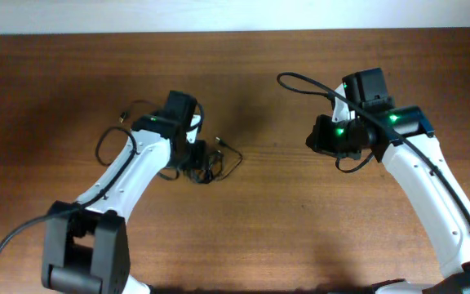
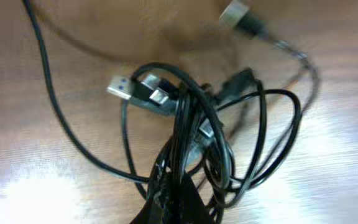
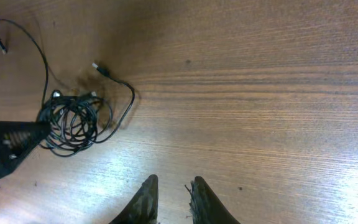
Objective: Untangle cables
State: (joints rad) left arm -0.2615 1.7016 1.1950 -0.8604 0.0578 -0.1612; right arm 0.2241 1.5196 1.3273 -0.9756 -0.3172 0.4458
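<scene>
The cables are thin black wires bunched in a knot held just above the wooden table, with silver plug ends sticking out. The knot also shows in the overhead view and the right wrist view. My left gripper is shut on several strands at the near side of the knot. It appears in the overhead view just left of the bundle. My right gripper is open and empty over bare wood, well to the right of the knot.
One loose strand with a plug curls out from the knot to the right. Another long strand runs off to the far left and loops beside the left arm. The table's back edge meets a white wall.
</scene>
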